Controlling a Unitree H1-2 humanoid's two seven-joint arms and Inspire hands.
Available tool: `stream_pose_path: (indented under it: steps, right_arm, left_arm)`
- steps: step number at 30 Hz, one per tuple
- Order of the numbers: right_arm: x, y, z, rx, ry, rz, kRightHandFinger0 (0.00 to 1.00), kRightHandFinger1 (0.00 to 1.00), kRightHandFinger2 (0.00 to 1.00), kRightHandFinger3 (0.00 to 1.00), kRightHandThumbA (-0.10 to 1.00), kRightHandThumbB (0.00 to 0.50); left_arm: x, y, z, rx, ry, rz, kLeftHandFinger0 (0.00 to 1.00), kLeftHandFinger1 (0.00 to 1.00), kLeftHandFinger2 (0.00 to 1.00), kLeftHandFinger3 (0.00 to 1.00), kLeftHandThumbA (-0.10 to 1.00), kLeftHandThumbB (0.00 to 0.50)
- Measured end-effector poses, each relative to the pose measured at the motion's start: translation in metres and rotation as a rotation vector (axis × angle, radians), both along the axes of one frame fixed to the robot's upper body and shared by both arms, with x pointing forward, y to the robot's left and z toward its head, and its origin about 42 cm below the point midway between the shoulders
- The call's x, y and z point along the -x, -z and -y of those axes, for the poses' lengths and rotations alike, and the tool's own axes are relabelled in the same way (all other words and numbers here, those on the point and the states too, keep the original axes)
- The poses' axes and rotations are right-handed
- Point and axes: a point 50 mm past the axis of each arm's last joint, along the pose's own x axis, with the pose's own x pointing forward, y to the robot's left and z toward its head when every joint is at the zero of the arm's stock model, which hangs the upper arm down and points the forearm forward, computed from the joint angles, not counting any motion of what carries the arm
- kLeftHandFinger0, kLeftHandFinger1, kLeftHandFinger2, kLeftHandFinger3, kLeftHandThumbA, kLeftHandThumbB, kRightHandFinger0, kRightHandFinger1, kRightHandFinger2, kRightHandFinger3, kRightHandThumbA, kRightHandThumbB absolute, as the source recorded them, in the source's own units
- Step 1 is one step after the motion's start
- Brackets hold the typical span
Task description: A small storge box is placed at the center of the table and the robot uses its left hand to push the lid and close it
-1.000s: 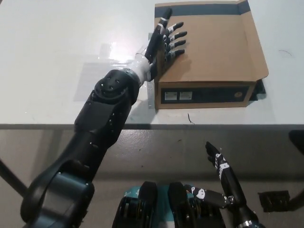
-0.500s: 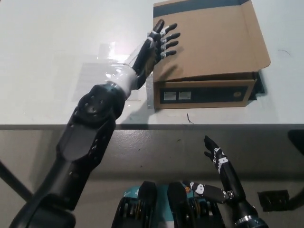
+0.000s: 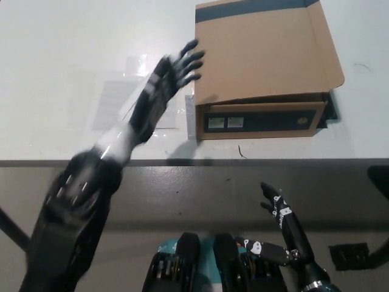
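From the head view, the cardboard box (image 3: pixel 264 67) sat mid-table (image 3: pixel 61 48), its lid (image 3: pixel 261 55) nearly down. The left hand (image 3: pixel 167 76) hovered just beside it, blurred, fingers spread, holding nothing. The right hand (image 3: pixel 285 222) rested low, fingers apart.

The small storage box (image 3: pixel 261 67) is plain brown cardboard and sits on the white table (image 3: pixel 73 48) toward its near edge, a little to the right of the middle. Its lid (image 3: pixel 264 52) sits slightly raised over the top, with a dark blue-grey band running along the far edge and a small notch cut at the far right corner, and the lid's near right corner juts out slightly past the body. The front wall (image 3: pixel 261 121) facing the near edge is dark with a brown border, carrying two small pale labels toward its left end.
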Motion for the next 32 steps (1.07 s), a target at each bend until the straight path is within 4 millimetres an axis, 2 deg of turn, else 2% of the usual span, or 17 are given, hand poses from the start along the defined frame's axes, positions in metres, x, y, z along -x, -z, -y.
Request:
stream_pose_path:
  steps: [3,5,6,9,11,12,14,16,19,25,28,32]
  right_arm:
    - [0.000,0.000,0.000,0.000,0.000,0.000,1.00,1.00,1.00,1.00,1.00,0.290]
    - [0.000,0.000,0.001,0.000,0.000,0.001,1.00,1.00,1.00,1.00,1.00,0.287]
    - [0.000,0.000,0.001,0.001,0.000,0.001,1.00,1.00,1.00,1.00,1.00,0.299]
    - [0.000,0.000,0.001,-0.001,-0.001,0.000,1.00,1.00,1.00,1.00,1.00,0.319]
    - [0.000,-0.001,0.000,-0.003,-0.002,0.001,1.00,1.00,1.00,1.00,1.00,0.316]
    - [0.000,-0.001,-0.001,-0.006,-0.003,0.001,1.00,1.00,1.00,1.00,1.00,0.312]
    - [0.000,0.000,-0.002,-0.007,-0.002,-0.001,1.00,1.00,1.00,1.00,1.00,0.318]
    - [0.001,0.000,-0.001,-0.007,-0.001,-0.002,1.00,1.00,1.00,1.00,1.00,0.325]
    - [0.002,0.001,-0.001,-0.011,0.003,-0.004,1.00,1.00,1.00,1.00,1.00,0.336]
    - [-0.001,-0.001,-0.001,-0.028,0.007,-0.001,1.00,1.00,1.00,1.00,1.00,0.370]
    - [-0.002,-0.002,-0.001,-0.030,0.006,0.003,1.00,1.00,1.00,1.00,1.00,0.357]
    - [-0.003,-0.003,-0.001,-0.031,0.005,0.005,1.00,1.00,1.00,1.00,1.00,0.372]
  left_arm:
    - [0.033,0.018,-0.016,-0.017,-0.027,0.004,1.00,1.00,1.00,1.00,1.00,0.324]
    - [0.066,0.041,-0.033,-0.056,-0.068,0.007,1.00,1.00,1.00,1.00,1.00,0.296]
    - [0.075,0.051,-0.039,-0.076,-0.087,-0.008,1.00,1.00,1.00,1.00,1.00,0.295]
    - [0.095,0.082,-0.053,-0.141,-0.138,-0.053,1.00,1.00,1.00,1.00,1.00,0.333]
    - [0.099,0.095,-0.058,-0.173,-0.164,-0.071,1.00,1.00,1.00,1.00,1.00,0.321]
    - [0.100,0.105,-0.062,-0.201,-0.181,-0.086,1.00,1.00,1.00,1.00,1.00,0.283]
    - [0.098,0.117,-0.065,-0.236,-0.199,-0.100,1.00,1.00,1.00,1.00,1.00,0.243]
    - [0.096,0.127,-0.068,-0.268,-0.213,-0.107,1.00,1.00,1.00,1.00,1.00,0.228]
    - [0.089,0.144,-0.073,-0.352,-0.226,-0.109,1.00,1.00,1.00,1.00,1.00,0.269]
    - [0.080,0.156,-0.077,-0.404,-0.221,-0.116,1.00,1.00,1.00,1.00,1.00,0.271]
    - [0.078,0.161,-0.079,-0.404,-0.220,-0.134,1.00,1.00,1.00,1.00,1.00,0.278]
    - [0.078,0.162,-0.081,-0.391,-0.219,-0.146,1.00,1.00,1.00,1.00,1.00,0.258]
